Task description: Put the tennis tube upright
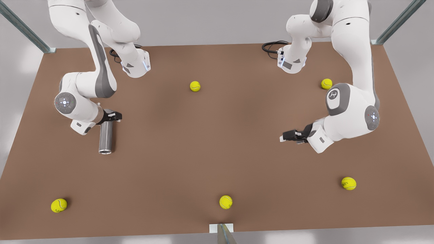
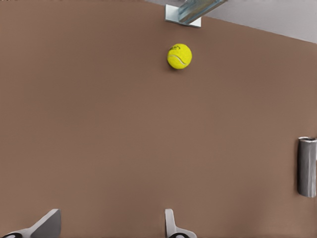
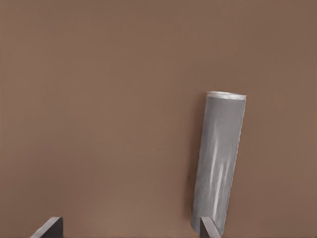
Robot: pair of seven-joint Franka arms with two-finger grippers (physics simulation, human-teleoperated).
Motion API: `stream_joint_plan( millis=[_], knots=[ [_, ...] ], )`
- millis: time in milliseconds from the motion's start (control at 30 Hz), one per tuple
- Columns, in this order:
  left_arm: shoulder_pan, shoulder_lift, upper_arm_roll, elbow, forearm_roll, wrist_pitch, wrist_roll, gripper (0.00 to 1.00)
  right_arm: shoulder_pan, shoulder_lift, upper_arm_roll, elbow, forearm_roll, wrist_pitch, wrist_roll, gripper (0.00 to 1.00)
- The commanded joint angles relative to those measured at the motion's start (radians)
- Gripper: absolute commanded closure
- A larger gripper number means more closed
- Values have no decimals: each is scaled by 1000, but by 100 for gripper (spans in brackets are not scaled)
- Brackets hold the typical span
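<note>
The tennis tube (image 1: pixel 105 137) is a slim grey cylinder lying on the brown table (image 1: pixel 217 142) at the front view's left, its lighter rim toward the front edge. My right gripper (image 1: pixel 115 117) sits at the tube's far end. In the right wrist view the right gripper (image 3: pixel 129 228) is open, and one fingertip (image 3: pixel 208 227) overlaps the near end of the tube (image 3: pixel 220 158), which lies off to that side and not between the fingers. My left gripper (image 1: pixel 283 137) waits open above the table at the front view's right. In its own view the left gripper (image 2: pixel 111 225) holds nothing, and the tube (image 2: pixel 307 166) shows far off.
Several yellow tennis balls lie scattered: one at the back middle (image 1: pixel 195 86), one at the back right (image 1: pixel 326 83), others along the front (image 1: pixel 225 202) (image 1: pixel 58 205) (image 1: pixel 348 183). A metal bracket (image 1: pixel 221 228) sits at the front edge, near a ball (image 2: pixel 179 56).
</note>
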Motion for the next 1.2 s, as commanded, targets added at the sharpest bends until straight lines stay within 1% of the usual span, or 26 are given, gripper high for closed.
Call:
stream_joint_plan(
  millis=[0,33,67,233,300,433,633,667,767,867,933,1000,1100,1167],
  knots=[
    [0,7,0,3,-37,2,4,0,-164,-1,4,-16,0,12,-12,0],
    [-2,10,0,3,-31,4,6,0,-172,1,4,-41,0,33,-21,0],
    [-2,16,0,5,-29,4,6,0,-195,-2,4,-78,0,97,-87,0],
    [-6,28,2,3,-28,4,8,0,-244,44,4,-68,3,143,-88,0],
    [-6,28,2,3,-28,4,8,0,-293,59,6,-73,25,163,-88,0],
    [-9,28,2,0,-16,2,8,0,-354,75,6,-111,26,217,-108,0],
    [-2,30,3,-5,-13,2,8,0,-355,156,6,-117,23,285,-160,0],
    [3,25,3,-5,-11,-5,4,0,-353,165,6,-124,23,321,-153,0],
    [4,22,3,-6,23,-13,0,0,-350,173,7,-179,23,413,-142,0],
    [9,16,5,-6,24,-27,0,0,-341,176,7,-214,22,450,-142,0],
    [9,16,6,-8,24,-33,-2,0,-338,185,15,-220,11,479,-147,0],
    [9,16,8,-8,24,-33,-2,0,-338,200,23,-220,6,513,-222,0],
    [9,18,11,-8,26,-34,0,0,-338,213,23,-220,0,515,-225,0],
    [15,24,11,-8,43,-34,0,0,-338,228,23,-220,-63,536,-225,0]
  ],
)
